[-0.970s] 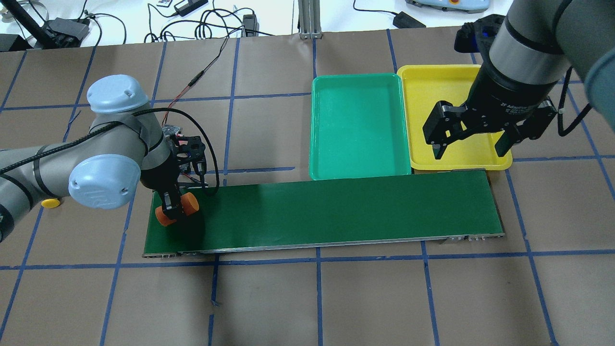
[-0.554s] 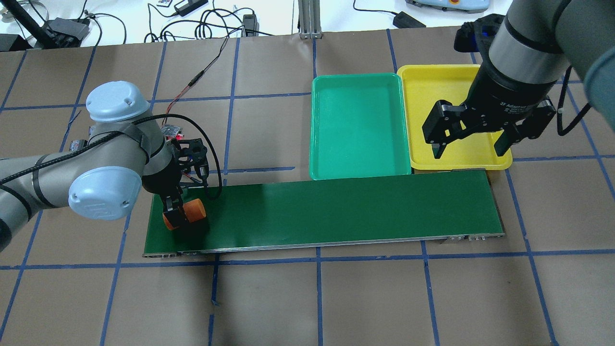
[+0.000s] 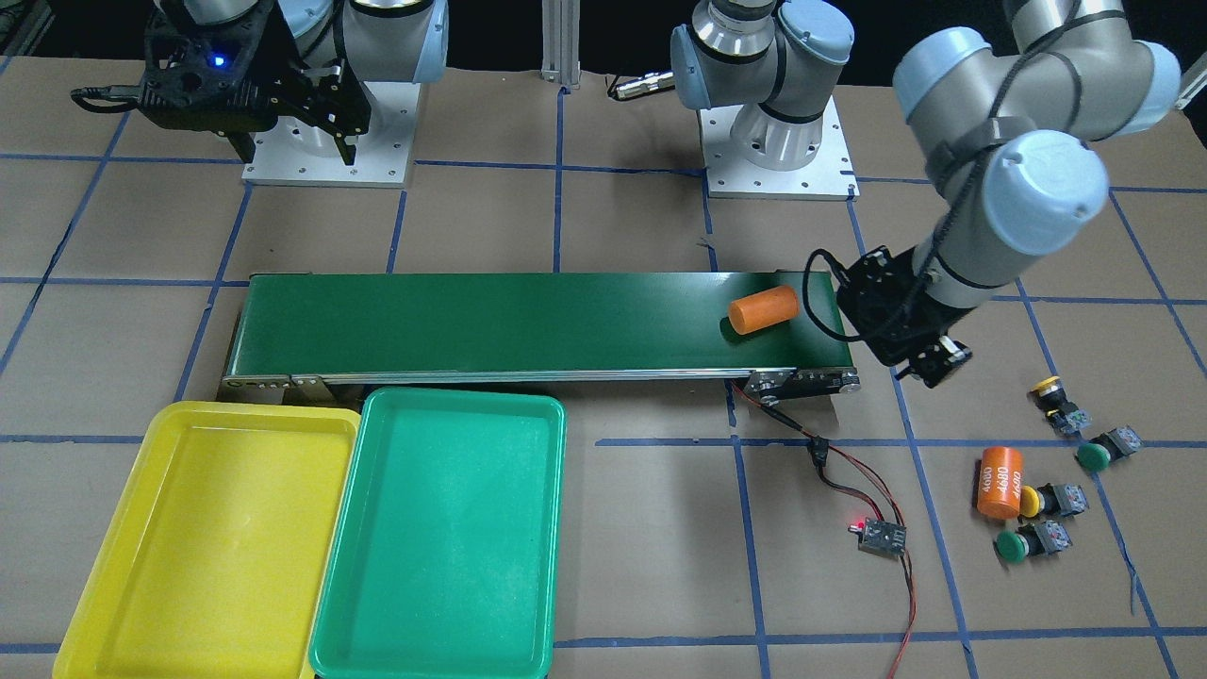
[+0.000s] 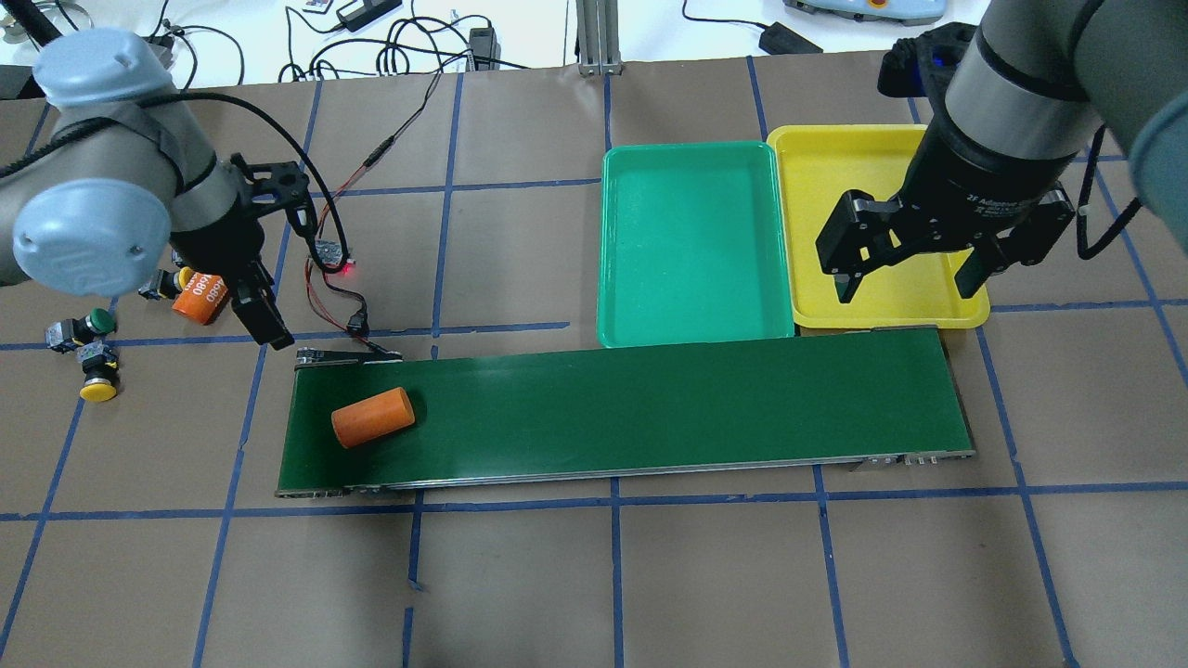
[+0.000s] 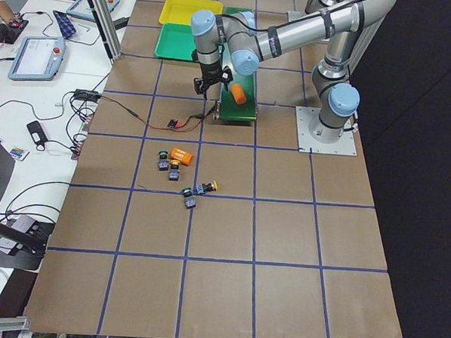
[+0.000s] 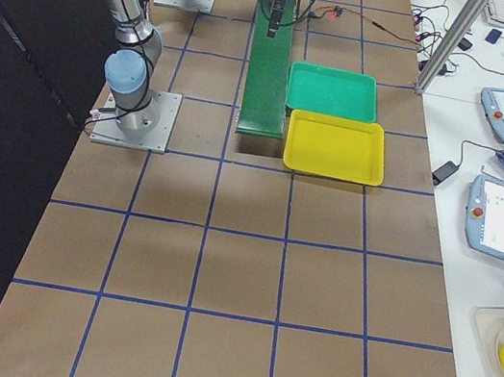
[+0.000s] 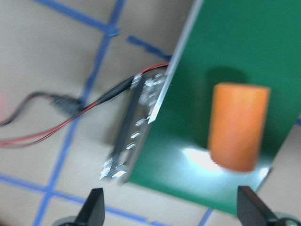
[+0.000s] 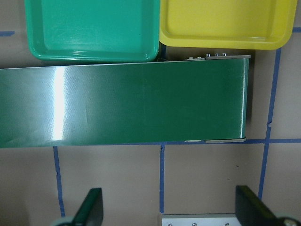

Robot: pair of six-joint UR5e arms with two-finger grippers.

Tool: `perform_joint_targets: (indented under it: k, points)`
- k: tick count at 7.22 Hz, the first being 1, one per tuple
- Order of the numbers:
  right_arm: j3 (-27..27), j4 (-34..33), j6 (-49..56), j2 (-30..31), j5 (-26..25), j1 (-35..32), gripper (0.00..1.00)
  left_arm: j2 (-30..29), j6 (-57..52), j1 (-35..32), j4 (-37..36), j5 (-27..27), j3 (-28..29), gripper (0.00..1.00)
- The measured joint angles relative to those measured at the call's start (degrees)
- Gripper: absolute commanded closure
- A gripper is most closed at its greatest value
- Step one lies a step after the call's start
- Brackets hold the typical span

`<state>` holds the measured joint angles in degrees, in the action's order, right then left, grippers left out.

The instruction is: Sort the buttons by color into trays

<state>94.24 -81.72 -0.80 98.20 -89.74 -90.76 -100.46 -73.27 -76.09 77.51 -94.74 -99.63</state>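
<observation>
Hovering off belt (image 4: 650, 399) end, left tool (image 7: 172, 205) splayed empty, right tool (image 4: 908, 289) splayed, cylinder (image 4: 373, 417) near belt edge

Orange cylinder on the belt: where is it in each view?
Front-facing: cylinder at right end of belt.
Overhead: cylinder at its left end.
Exterior left: cylinder top centre, on belt.
Exterior right: cannot make it out.
Left wrist: cylinder right of centre.
Right wrist: not in it.
Shared landmark: the belt.

arms (image 4: 1021, 65) grey | joint caps (image 4: 79, 232) pale blue | end effectors (image 4: 908, 289) black
</observation>
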Motion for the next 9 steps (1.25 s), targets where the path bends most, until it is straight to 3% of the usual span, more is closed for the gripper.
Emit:
perform_joint_targets:
  k: [2,4,6,9]
  points:
    - [0.05,-0.36,-0.05,-0.02,0.02,-0.02,0.00,-9.62,4.40,4.47,-0.63,-0.47,9.74,0.00]
    - [0.06,-0.30,0.00,0.00,0.05,-0.03,0.00,-17.72,16.69,7.17,-3.36,-2.48,15.08,0.00]
    - [0.07,-0.30,0.05,-0.08,0.10,-0.02,0.00,-22.27,26.82,8.74,-6.34,-1.72,15.03,0.00]
    - [0.06,-0.12,0.13,-0.01,-0.05,0.02,0.00,-23.50,29.83,10.00,-6.99,-0.11,13.43,0.00]
